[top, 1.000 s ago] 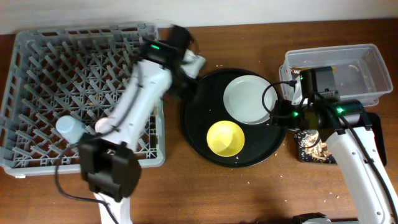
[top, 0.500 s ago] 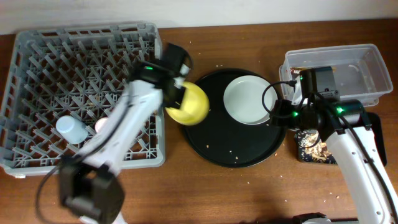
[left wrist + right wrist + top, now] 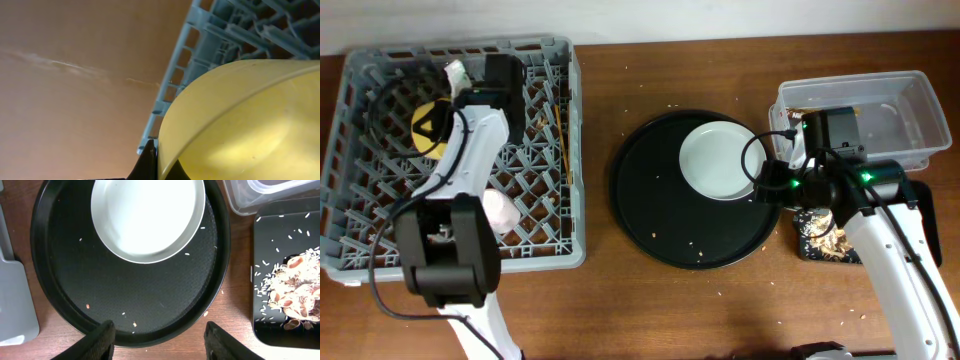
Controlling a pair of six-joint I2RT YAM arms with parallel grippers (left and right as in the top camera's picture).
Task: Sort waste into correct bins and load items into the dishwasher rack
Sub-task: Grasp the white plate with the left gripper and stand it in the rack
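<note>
My left gripper (image 3: 448, 95) is clamped on the rim of the round yellow bowl (image 3: 428, 125), which is tipped on edge over the far-left part of the big grey plastic rack (image 3: 450, 47). My right gripper (image 3: 165, 345) hangs part open and empty over the right edge of the large round black tray (image 3: 150, 300).

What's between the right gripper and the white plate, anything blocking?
Nothing visible. The right gripper is open over the round tray's right rim. The white plate lies bare on the tray's far side, with only crumbs on the tray between them.
</note>
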